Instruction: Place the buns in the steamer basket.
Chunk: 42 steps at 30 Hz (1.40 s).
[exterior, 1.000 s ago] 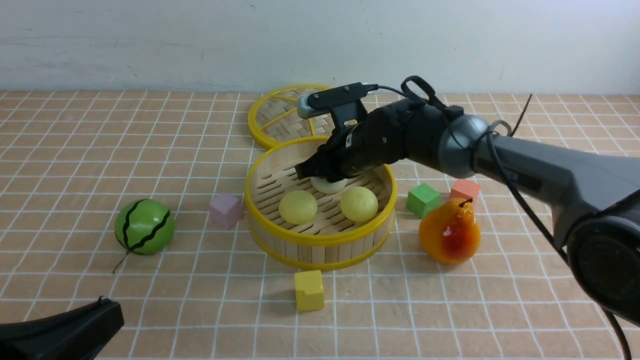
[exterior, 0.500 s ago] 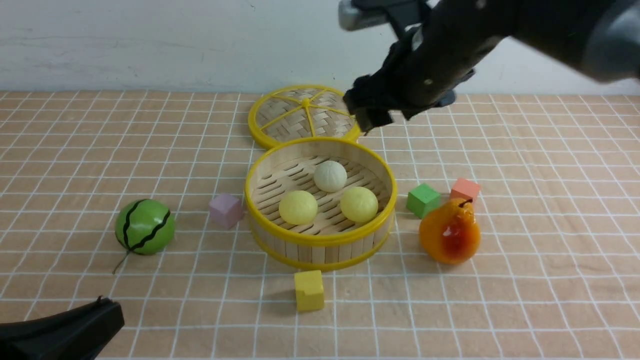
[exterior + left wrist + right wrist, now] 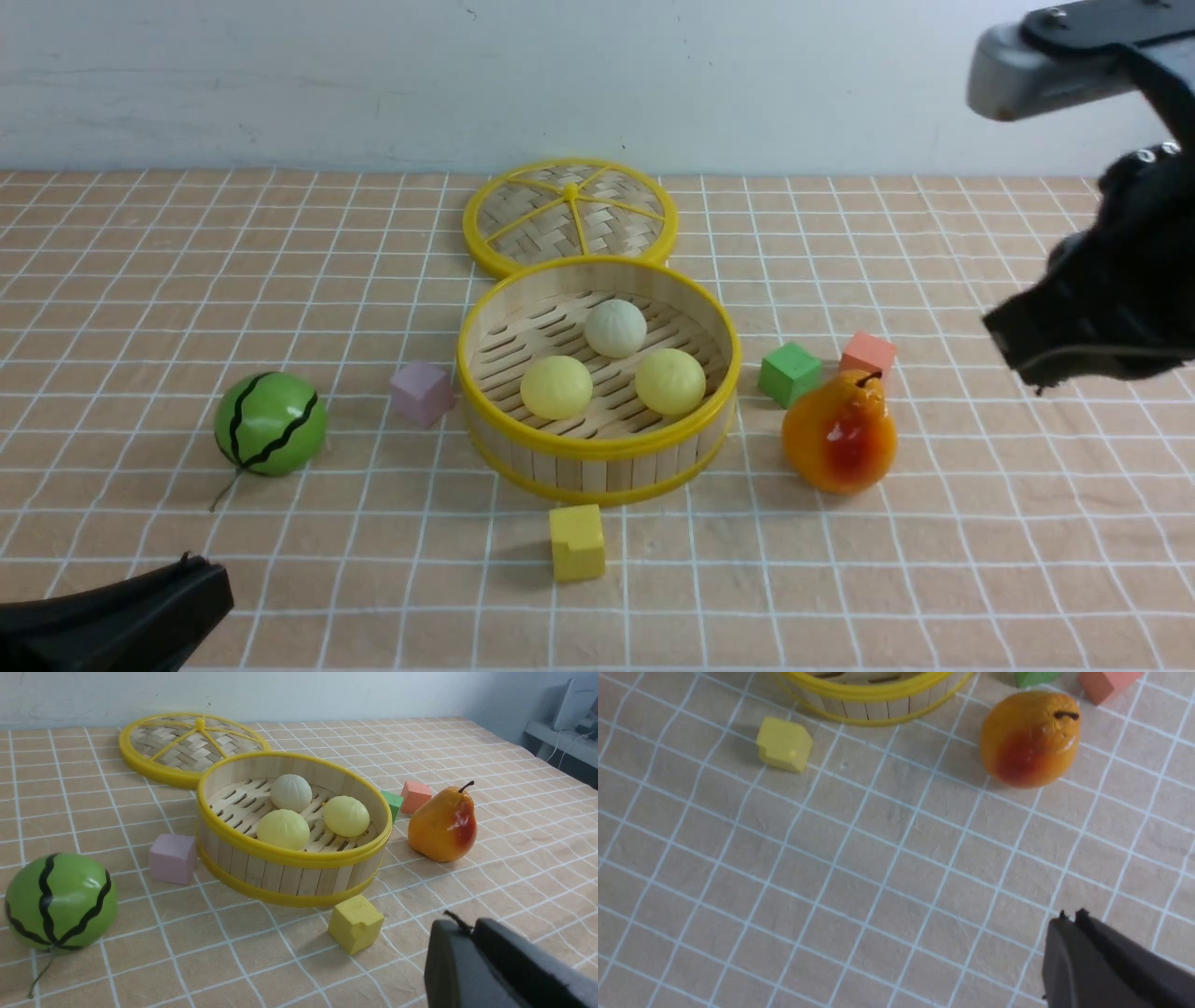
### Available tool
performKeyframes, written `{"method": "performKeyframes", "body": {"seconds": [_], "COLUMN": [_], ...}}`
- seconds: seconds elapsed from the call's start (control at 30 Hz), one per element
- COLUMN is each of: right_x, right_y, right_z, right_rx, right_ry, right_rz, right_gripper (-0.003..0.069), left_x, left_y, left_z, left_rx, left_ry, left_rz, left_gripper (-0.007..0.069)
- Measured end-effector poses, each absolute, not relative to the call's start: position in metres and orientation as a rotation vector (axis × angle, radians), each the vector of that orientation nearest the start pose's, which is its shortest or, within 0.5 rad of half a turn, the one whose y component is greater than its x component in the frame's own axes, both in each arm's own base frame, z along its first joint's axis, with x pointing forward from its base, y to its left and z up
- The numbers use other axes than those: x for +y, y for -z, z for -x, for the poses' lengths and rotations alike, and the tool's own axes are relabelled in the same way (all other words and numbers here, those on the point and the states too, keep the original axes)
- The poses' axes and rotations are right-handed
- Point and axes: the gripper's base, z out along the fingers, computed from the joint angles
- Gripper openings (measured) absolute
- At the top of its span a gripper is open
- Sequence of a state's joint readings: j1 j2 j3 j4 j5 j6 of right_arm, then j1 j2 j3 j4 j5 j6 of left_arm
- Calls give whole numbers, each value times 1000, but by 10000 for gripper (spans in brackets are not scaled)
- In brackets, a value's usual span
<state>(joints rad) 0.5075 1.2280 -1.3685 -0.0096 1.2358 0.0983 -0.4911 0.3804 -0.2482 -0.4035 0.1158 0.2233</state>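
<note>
The steamer basket (image 3: 597, 450) stands mid-table with all three buns on its slotted floor: an off-white bun (image 3: 616, 328) at the back and two pale yellow buns (image 3: 556, 386) (image 3: 670, 381) in front. The left wrist view shows the basket (image 3: 289, 877) and the buns (image 3: 291, 793) (image 3: 283, 829) (image 3: 346, 815) too. My right gripper (image 3: 1027, 359) hangs raised at the right, shut and empty, well away from the basket; its closed fingers (image 3: 1069, 917) show over bare tiles. My left gripper (image 3: 201, 565) hangs raised at the front left, jaws together with nothing in them (image 3: 460, 926).
The woven lid (image 3: 569, 217) lies flat behind the basket. A green melon (image 3: 270, 423) sits left, a pink cube (image 3: 421, 393) beside the basket, a yellow cube (image 3: 576, 541) in front. A green cube (image 3: 790, 372), an orange-red cube (image 3: 868, 355) and a glossy pear (image 3: 840, 433) stand right.
My right gripper let go of the off-white bun in the basket, rose and swung away to the right, and is shut again. The left arm has stayed put.
</note>
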Motion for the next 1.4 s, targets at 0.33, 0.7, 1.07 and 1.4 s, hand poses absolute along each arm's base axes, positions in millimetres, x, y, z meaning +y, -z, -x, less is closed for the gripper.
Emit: {"method": "performKeyframes", "body": {"seconds": [0.33,0.7,1.07,1.4], "right_x": [100,34,6,5], "right_y": [-416,-355,-176,-172], "right_z": [-181,-111,-53,-52], "right_rx": [2494,2167,1891,1888], "right_ry": [-225,-274,-218,-176], "right_rz": [518,170,-143,-118], "right_gripper": [-18,-16,-16,-9], "left_x": [-48,-48,-48,-48], "left_y": [-261,-260,-260,-260], "left_z": [-80,-80,-80,-80], "left_rx": [1725,1731,1731,1734], "left_ry": [531,532,532,533], "left_rz": [-307,-310,-310,-312], "left_gripper": [51,57,61,71]}}
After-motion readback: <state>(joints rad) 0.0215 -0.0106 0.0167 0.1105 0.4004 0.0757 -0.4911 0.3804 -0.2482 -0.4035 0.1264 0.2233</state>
